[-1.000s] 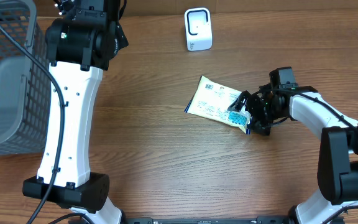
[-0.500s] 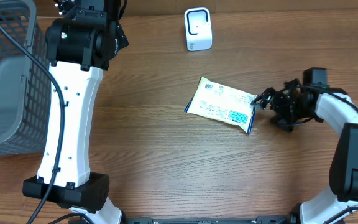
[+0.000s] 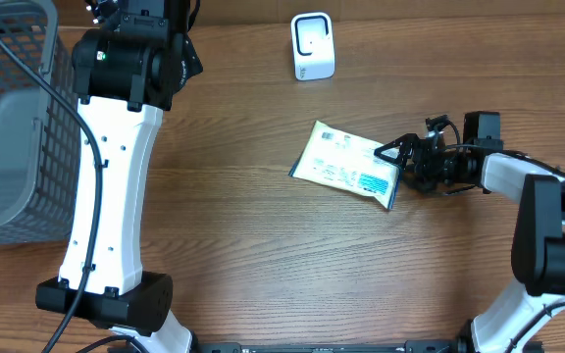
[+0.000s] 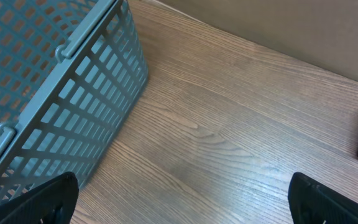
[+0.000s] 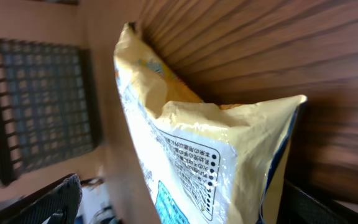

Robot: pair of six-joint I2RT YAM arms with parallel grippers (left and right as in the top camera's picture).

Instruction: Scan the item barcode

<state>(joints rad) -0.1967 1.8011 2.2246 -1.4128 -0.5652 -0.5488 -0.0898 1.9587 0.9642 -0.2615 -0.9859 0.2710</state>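
Since the right jaws stand wide apart with nothing clamped, we judge the step in hand to be taking hold of the packet (image 3: 346,165) so that its barcode (image 3: 336,138) can go before the scanner (image 3: 313,46). To do it well, we want the jaws to close only on the short edge that faces them, on the sealed rim. The puffed middle would likely crumple and slide. We also want to keep clear of the small striped patch near the far corner, which we take for that barcode, so that nothing covers it when the packet is lifted and turned. A thin, slack pouch lying flat gives little to bite on. One jaw may have to slip under the edge, and pushing too fast could simply shove the packet along the bench (image 3: 263,245).

The packet lies flat at mid-bench, in front of the scanner and well apart from it. From overhead the right jaws sit just beside its right edge. In the right wrist view the packet's end rises between the two fingers (image 5: 42,202), one on each side. Whether either finger touches it we cannot tell. The left jaws, also apart and empty, hang near the basket (image 4: 55,93), well away from the packet.
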